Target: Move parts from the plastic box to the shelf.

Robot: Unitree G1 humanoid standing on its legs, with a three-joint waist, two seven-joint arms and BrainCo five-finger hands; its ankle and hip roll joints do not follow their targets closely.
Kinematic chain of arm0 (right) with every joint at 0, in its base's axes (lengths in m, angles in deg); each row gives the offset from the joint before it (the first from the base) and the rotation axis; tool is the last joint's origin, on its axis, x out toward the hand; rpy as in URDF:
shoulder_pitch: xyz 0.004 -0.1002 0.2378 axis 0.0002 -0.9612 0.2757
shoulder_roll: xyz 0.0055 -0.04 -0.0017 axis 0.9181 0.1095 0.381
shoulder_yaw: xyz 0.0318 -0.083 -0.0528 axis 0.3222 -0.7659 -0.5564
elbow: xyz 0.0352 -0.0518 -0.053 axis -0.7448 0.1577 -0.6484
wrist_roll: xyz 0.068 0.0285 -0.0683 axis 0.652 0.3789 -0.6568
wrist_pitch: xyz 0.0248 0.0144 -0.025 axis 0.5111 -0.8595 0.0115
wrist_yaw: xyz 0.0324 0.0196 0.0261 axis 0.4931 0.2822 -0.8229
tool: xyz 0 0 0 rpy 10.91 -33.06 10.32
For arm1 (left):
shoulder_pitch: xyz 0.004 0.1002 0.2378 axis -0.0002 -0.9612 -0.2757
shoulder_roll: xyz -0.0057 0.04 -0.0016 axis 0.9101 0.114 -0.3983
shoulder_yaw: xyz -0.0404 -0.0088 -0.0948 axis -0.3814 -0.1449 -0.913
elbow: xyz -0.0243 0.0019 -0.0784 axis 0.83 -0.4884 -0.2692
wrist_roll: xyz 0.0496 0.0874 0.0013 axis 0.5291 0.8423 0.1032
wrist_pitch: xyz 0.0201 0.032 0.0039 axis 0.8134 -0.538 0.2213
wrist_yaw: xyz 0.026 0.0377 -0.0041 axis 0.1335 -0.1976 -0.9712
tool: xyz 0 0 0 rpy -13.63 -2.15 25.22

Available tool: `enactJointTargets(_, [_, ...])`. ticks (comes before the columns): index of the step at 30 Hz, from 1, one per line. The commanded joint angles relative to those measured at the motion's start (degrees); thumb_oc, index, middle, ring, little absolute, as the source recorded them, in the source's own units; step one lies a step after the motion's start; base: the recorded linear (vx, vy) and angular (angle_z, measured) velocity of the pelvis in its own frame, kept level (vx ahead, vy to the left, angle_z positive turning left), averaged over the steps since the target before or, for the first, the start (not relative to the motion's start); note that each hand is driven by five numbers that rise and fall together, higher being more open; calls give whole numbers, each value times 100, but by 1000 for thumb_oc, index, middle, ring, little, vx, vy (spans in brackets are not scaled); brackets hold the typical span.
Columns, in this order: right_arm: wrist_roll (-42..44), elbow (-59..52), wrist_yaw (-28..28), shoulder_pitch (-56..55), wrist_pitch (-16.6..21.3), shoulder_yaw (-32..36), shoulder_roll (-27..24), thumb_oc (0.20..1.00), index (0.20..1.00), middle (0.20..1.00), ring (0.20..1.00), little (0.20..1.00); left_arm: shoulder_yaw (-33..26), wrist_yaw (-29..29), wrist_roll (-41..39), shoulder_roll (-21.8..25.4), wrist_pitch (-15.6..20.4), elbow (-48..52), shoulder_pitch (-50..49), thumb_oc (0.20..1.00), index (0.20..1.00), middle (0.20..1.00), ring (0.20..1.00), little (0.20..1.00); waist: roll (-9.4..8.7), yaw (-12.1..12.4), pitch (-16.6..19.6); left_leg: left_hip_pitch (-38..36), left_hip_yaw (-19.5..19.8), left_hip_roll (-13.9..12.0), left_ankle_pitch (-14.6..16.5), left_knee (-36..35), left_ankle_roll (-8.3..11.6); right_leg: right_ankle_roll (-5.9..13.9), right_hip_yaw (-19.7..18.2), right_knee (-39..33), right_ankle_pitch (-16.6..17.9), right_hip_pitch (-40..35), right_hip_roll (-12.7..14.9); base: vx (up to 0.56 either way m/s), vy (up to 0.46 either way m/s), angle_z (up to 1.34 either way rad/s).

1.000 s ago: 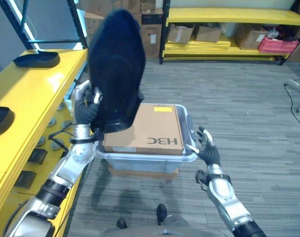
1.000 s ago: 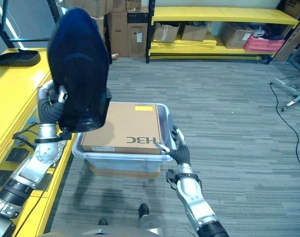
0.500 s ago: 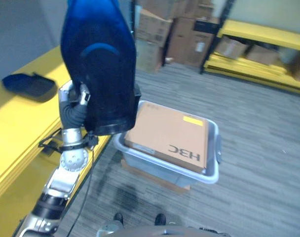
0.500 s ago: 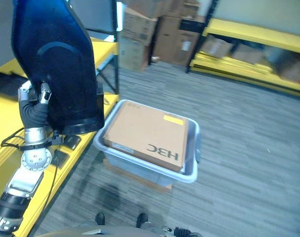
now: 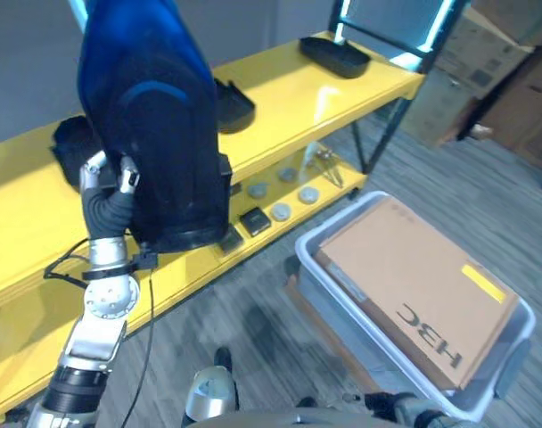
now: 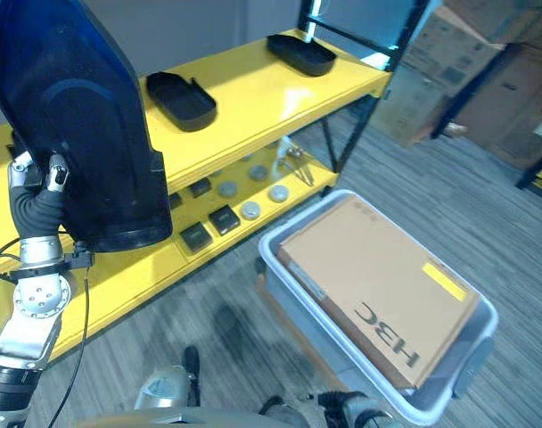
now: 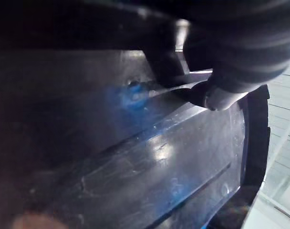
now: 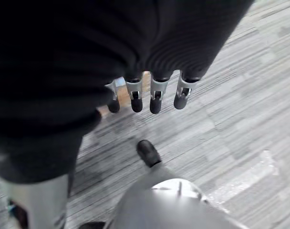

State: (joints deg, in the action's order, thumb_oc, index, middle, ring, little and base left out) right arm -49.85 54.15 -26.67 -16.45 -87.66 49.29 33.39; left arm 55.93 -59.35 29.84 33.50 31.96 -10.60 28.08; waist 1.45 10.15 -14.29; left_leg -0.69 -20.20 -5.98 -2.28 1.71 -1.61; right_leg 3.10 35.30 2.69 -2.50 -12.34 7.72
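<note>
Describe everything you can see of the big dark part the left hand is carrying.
The dark part is a large shell of dark blue-black glossy plastic, rounded and narrow at the top, wider toward a squared black base with a raised rim. A curved ridge crosses its face. It is held upright in the air, in front of the yellow shelf, touching neither shelf nor floor. The left hand grips its edge low on one side, fingers curled round it. The left wrist view shows a smooth, scuffed surface with moulded ribs.

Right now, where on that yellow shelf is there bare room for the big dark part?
Bare yellow top lies between the two black trays. The lower level has small parts toward one end and is bare along the rest. The left hand holds the dark part upright before the shelf.
</note>
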Motion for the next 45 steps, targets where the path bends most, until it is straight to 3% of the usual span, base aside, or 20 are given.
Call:
enactJointTargets(1, [-155,267,387,155,381,-104,178,1000,1000,1000,1000,1000,-310,-150,-50,182,543,59,265,200,200,200,200,200,-315,-120,149,-197,-403,-203,868,1225,587,-109,52,-598,-111,-58,-37,-63,207,84])
enactJointTargets(5, [-291,125,797,218,729,-123,186,1000,1000,1000,1000,1000,-125,-10,-341,236,545,33,269,200,200,200,200,200,-154,-255,319,-686,-631,86,1052,361,423,65,162,-490,34,97,147,-73,311,49])
enactJointTargets(7, [-294,63,977,218,877,-193,220,1000,1000,1000,1000,1000,96,185,-605,421,608,-113,464,200,200,200,200,200,-32,-222,390,-769,-459,267,1070,111,279,197,233,-109,29,189,364,-63,352,49])
enactJointTargets(10, [-214,-23,1055,313,1020,-159,263,1000,1000,1000,1000,1000,151,376,-683,567,568,17,577,200,200,200,200,200,89,-179,431,-821,-393,369,1040,-106,145,189,334,375,-62,309,596,-41,220,43])
enactJointTargets(11, [-306,-74,1172,358,1044,-172,260,1000,1000,1000,1000,1000,264,470,-787,615,568,15,693,200,200,200,200,200,122,-237,424,-840,-225,419,1033,-174,86,188,63,527,-116,407,601,58,162,46])
enactJointTargets(12, [-3,-93,1305,323,1125,-173,260,1000,1000,1000,1000,1000,619,635,-1007,622,698,-60,977,200,200,200,200,200,120,-500,372,-845,279,548,1056,-250,-24,258,-812,551,-190,657,329,85,91,57])
enactJointTargets(13, [96,-89,1337,323,1131,-164,262,1000,1000,1000,1000,1000,714,674,-1040,607,750,-80,1042,200,200,200,200,200,112,-567,366,-841,414,591,1060,-274,-48,269,-1041,533,-198,707,240,52,88,171])
enactJointTargets(14, [23,-123,1361,327,1207,-166,246,1000,1000,1000,1000,1000,1146,580,-955,457,908,-143,1277,200,200,200,200,200,51,-882,381,-710,990,799,883,-407,-145,224,-2023,259,-44,853,-217,3,72,235])
enactJointTargets(17, [39,-69,1342,145,1342,-188,185,1000,1000,1000,1000,1000,1505,509,-876,240,980,-183,1411,200,200,200,200,200,-17,-1103,545,-606,1740,1055,823,-497,-203,147,-3084,-110,89,856,-619,37,41,279])
enactJointTargets(18, [-169,-40,1245,113,1357,-175,160,1000,1000,1000,1000,1000,1523,428,-832,229,920,-148,1391,200,200,200,200,200,-44,-1116,577,-595,1829,1093,830,-488,-204,141,-3145,-147,97,836,-650,83,-70,171])
enactJointTargets(21, [-129,29,1045,86,1142,-279,154,1000,1000,1000,1000,1000,1297,234,-762,250,517,0,1269,200,200,200,200,200,-147,-1007,559,-535,1868,1123,915,-326,-183,88,-3119,-323,106,763,-653,50,-127,87])
enactJointTargets(24, [-86,42,956,154,896,-169,100,1000,1000,1000,1000,1000,1191,224,-828,261,497,92,1115,200,200,200,200,200,-159,-942,398,-239,1586,1134,1090,310,-128,-3,-2973,-244,43,752,-588,-16,-30,-30])
enactJointTargets(28, [121,201,1004,93,619,-38,-82,1000,1000,1000,1000,1000,1219,441,-994,173,619,81,1091,200,200,200,200,200,-114,-953,199,-47,1207,690,919,478,170,-19,-2639,-162,36,698,-428,3,161,49])
enactJointTargets(31, [579,488,675,189,66,151,-241,1000,1000,1000,1000,1000,1247,335,-985,124,624,163,921,200,200,200,200,200,-41,-970,205,-180,1225,98,477,57,504,-2,-2613,-239,32,636,-272,120,412,42])
enactJointTargets(32, [386,673,380,255,-124,216,-353,1000,1000,1000,1000,1000,1288,218,-955,122,572,236,870,200,200,200,200,200,35,-985,205,-177,1304,-417,6,-298,785,23,-2693,-254,-21,587,-141,160,544,25])
enactJointTargets(35, [261,813,227,322,-30,190,-491,1000,1000,1000,1000,1000,1316,155,-817,171,647,124,864,200,200,200,200,200,164,-979,137,31,1640,-897,-647,-467,1064,82,-2954,-190,-118,484,-12,225,607,18])
enactJointTargets(38, [73,693,499,415,-221,180,-463,1000,1000,1000,1000,1000,1309,259,-839,331,569,-146,1011,200,200,200,200,200,221,-1016,147,-27,1647,-770,-101,-371,910,359,-3061,226,-216,564,407,278,690,-42])
enactJointTargets(40, [144,630,553,384,-322,196,-430,1000,1000,1000,1000,1000,1359,292,-879,407,512,-234,1091,200,200,200,200,200,195,-1010,141,-9,1647,-647,52,-220,822,448,-3039,322,-140,611,559,180,435,-72])
enactJointTargets(43, [144,565,731,260,-461,217,-232,1000,1000,1000,1000,1000,1345,309,-740,659,445,-423,1353,200,200,200,200,200,99,-872,90,-126,1313,-318,357,-73,574,559,-2517,563,432,853,1172,102,363,-35])
enactJointTargets(45, [253,573,736,265,-574,219,-191,1000,1000,1000,1000,1000,1255,245,-718,757,339,-376,1337,200,200,200,200,200,69,-856,100,-253,1122,-236,382,-194,467,585,-2433,613,442,884,1108,90,281,-45])
